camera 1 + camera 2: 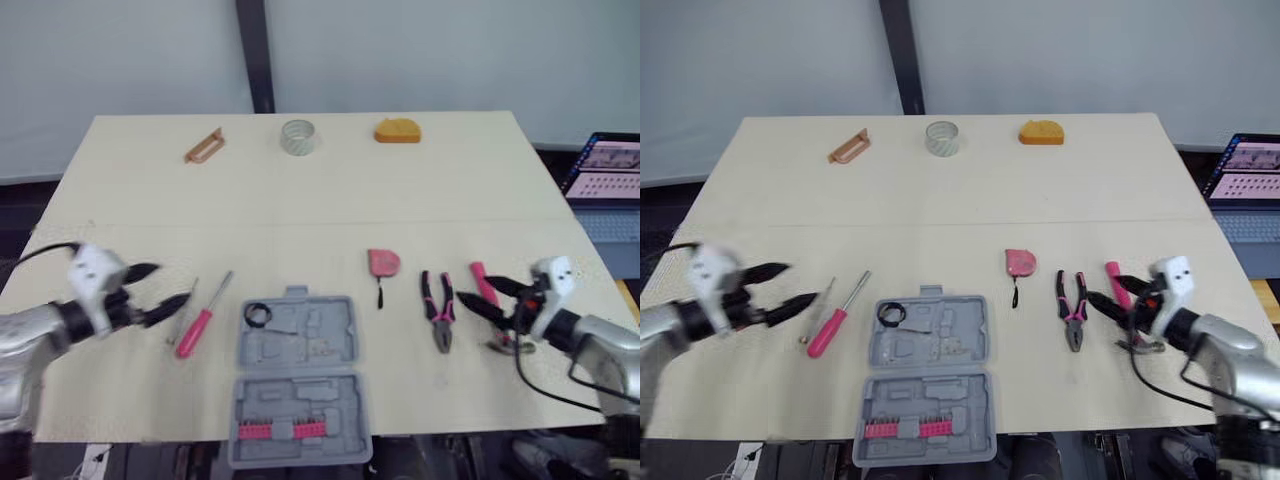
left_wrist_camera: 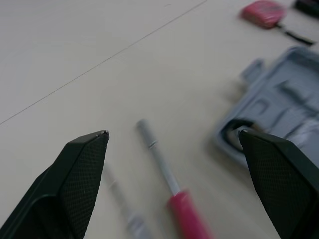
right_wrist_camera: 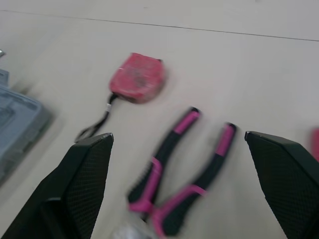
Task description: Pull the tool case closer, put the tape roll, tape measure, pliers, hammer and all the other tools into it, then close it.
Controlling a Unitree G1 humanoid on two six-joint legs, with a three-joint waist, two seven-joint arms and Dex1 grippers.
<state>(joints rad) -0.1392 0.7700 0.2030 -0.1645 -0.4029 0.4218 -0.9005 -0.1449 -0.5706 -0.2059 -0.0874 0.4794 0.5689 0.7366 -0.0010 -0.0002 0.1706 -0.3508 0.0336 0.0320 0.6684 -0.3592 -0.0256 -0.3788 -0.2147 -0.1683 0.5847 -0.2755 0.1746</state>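
The grey case (image 1: 295, 380) lies open and flat at the near edge of the table (image 1: 300, 200). Its near half holds a row of pink bits (image 1: 280, 430). Its far half has bare slots. A small black ring (image 1: 258, 314) sits at the far left corner of the case. I cannot tell if it is inside or just on the rim.

The left gripper (image 1: 165, 285) hangs well above the table, left of the case. Its two fingers are spread wide and hold nothing. They point at two screwdrivers that lie between the gripper and the case. The thin screwdriver (image 1: 183, 310) is the one nearer the fingertips. The pink screwdriver (image 1: 203, 317) is next to it, nearer the case. Both lie free on the table.

The right gripper (image 1: 478, 293) hangs low, well to the right of the case. Its fingers are wide apart too, and it holds nothing. The hammer (image 1: 483, 283) lies right under it, with the pink handle pointing away from the robot. The pliers (image 1: 438, 310) lie just beside the hammer, on the side towards the case. The pink tape measure (image 1: 383, 262) is past the pliers, near the far right corner of the case, with its black strap trailing towards the robot.

Far behind the case, along the back of the table, sit a tan handle (image 1: 204, 146), a pale roll (image 1: 299, 137) and an orange lump (image 1: 397, 131). A laptop (image 1: 610, 180) stands off the table, far to the right of the case.
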